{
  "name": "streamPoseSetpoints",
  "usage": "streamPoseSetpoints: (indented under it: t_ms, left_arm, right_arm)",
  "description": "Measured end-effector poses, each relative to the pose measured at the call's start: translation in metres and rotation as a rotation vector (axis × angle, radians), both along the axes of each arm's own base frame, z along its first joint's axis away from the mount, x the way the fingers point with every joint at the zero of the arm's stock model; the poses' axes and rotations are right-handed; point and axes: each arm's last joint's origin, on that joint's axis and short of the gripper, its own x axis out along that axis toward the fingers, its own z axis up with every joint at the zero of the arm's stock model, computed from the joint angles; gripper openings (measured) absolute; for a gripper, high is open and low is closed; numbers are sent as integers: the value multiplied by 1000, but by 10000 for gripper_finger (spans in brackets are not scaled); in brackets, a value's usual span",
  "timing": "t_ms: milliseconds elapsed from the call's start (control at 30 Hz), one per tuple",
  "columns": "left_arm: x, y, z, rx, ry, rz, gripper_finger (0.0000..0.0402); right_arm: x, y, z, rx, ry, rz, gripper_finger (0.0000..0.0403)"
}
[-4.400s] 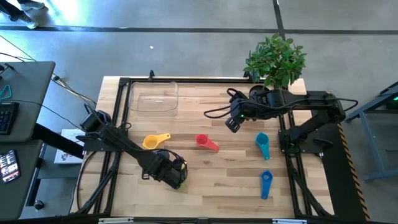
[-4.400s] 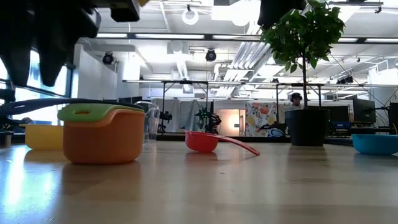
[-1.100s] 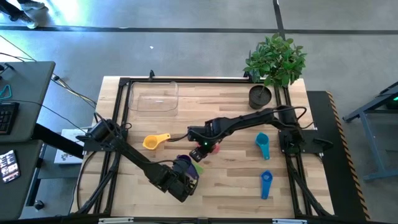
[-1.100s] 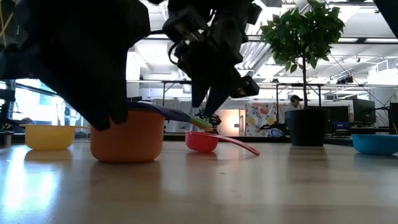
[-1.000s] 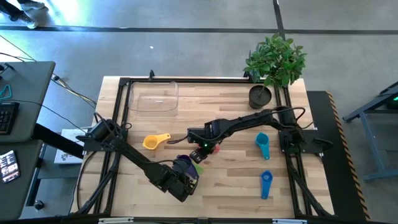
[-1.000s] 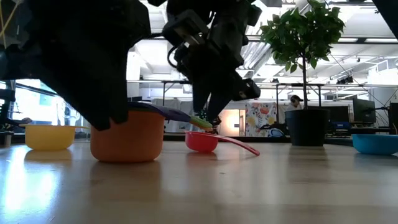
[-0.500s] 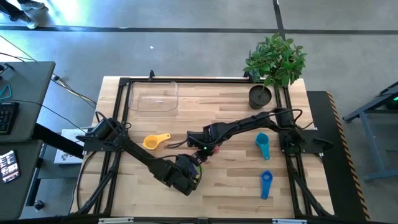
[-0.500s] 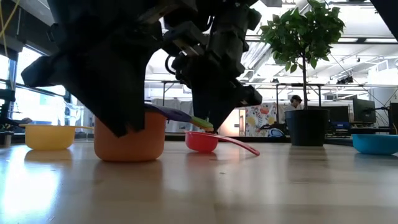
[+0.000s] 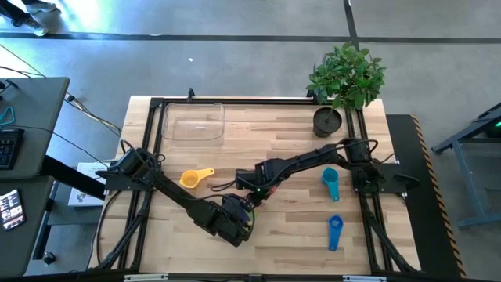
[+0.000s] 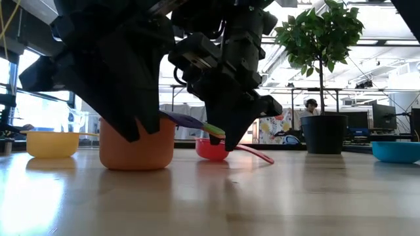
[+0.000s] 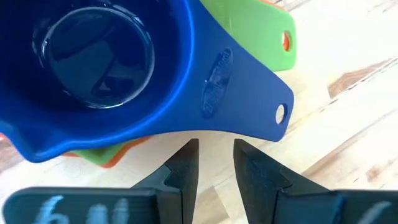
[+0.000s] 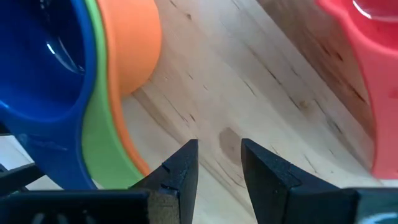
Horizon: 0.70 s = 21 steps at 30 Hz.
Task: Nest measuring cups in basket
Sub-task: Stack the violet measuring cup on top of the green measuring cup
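Blue cup (image 11: 106, 68) nested in green cup (image 11: 258, 34), inside orange cup (image 10: 136, 144)

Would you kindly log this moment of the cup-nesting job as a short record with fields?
Stack: blue cup in green cup in orange cup, on table
Left tool: open, empty, beside the stack
Right tool: open, empty, between stack and red cup
Loose cups: yellow cup, teal cup, small blue cup
Basket: holds no cups

Both tools crowd the nested stack (image 9: 239, 205) mid-bench; red cup (image 9: 270, 186) just beside blocks that side. Bench (image 9: 290, 235) near front edge open.
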Motion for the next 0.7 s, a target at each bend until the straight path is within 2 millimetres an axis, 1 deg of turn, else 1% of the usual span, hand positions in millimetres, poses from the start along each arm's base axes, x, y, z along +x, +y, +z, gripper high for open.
streamPoseSetpoints:
  t_ms: [233, 500, 700]
  left_arm:
    - [0, -2, -2, 5, -7, 7, 90]
    - [-4, -10, -1, 145, -87, -5, 90]
    - [-5, -11, -1, 156, -89, -5, 90]
  right_arm:
    - [0, 0, 0, -5, 2, -3, 114]
    - [4, -5, 2, 82, -30, 25, 114]
    - [5, -5, 2, 78, -42, 24, 114]
